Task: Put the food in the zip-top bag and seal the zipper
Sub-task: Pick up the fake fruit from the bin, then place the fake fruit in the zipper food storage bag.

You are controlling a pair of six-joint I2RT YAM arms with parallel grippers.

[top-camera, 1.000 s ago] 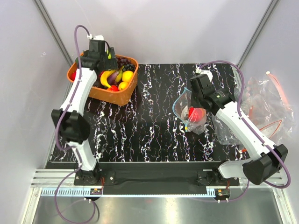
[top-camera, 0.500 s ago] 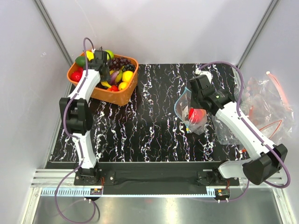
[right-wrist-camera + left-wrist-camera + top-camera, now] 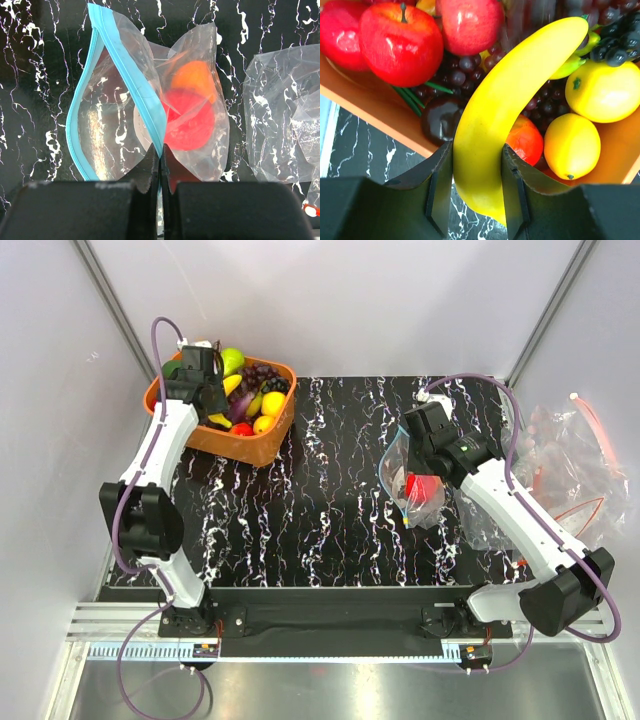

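Observation:
My left gripper (image 3: pixel 477 150) is shut on a yellow banana (image 3: pixel 510 95), gripping its lower end; the banana's top lies over the fruit in the orange basket (image 3: pixel 375 110). From above, the left gripper (image 3: pixel 205 390) hangs over the basket's left part. My right gripper (image 3: pixel 160 157) is shut on the light blue zipper (image 3: pixel 132 80) of the clear zip-top bag (image 3: pixel 110 125), holding its mouth agape. Inside the bag lie a red fruit (image 3: pixel 192 120) and an orange fruit (image 3: pixel 192 77). From above, the bag (image 3: pixel 400 465) sits right of the table's middle, under the right gripper (image 3: pixel 420 435).
The basket (image 3: pixel 245 445) at the back left also holds red apples (image 3: pixel 402 42), dark grapes (image 3: pixel 470 65), lemons (image 3: pixel 602 90) and a green fruit (image 3: pixel 232 360). A heap of other clear bags (image 3: pixel 570 470) lies at the right edge of the black marbled table (image 3: pixel 320 500).
The left gripper has closed from wide open onto the banana, and the left arm has shifted over the basket. The right gripper has kept its hold on the bag, barely moving.

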